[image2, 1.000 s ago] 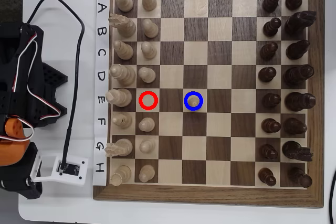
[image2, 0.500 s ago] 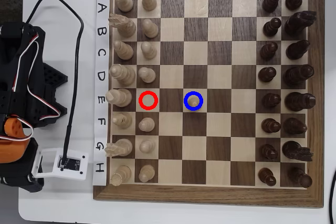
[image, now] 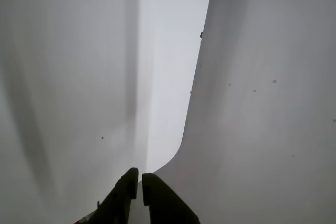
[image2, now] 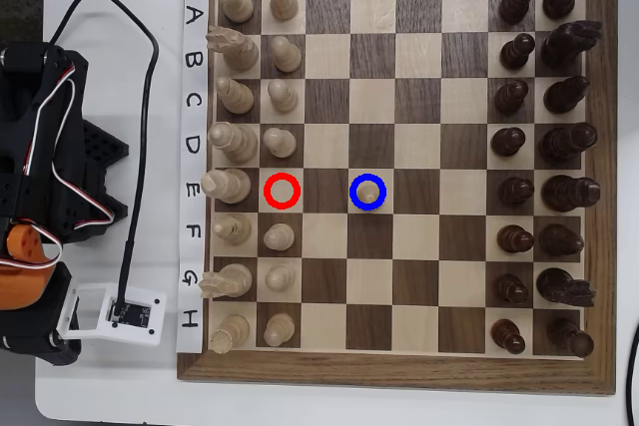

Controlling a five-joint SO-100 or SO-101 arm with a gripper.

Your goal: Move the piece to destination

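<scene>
A white table (image2: 110, 401) is filling the overhead view, its rounded corner showing at lower left, with dark grey floor (image2: 15, 386) lying past its left edge. In the wrist view the same pale tabletop (image: 262, 103) is curving away at a rounded corner, a darker grey surface (image: 63, 77) sitting beyond it. Soft, even light is falling everywhere, casting faint shadows.

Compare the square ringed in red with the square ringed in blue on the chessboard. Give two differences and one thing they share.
The red-ringed square is in column 2 and holds no piece; the blue-ringed square is in column 4 and has a pale pawn standing inside its ring. The rings also differ in colour, red against blue. Both are pale-wood squares in row E of the chessboard, marked by rings of about equal size.
</scene>
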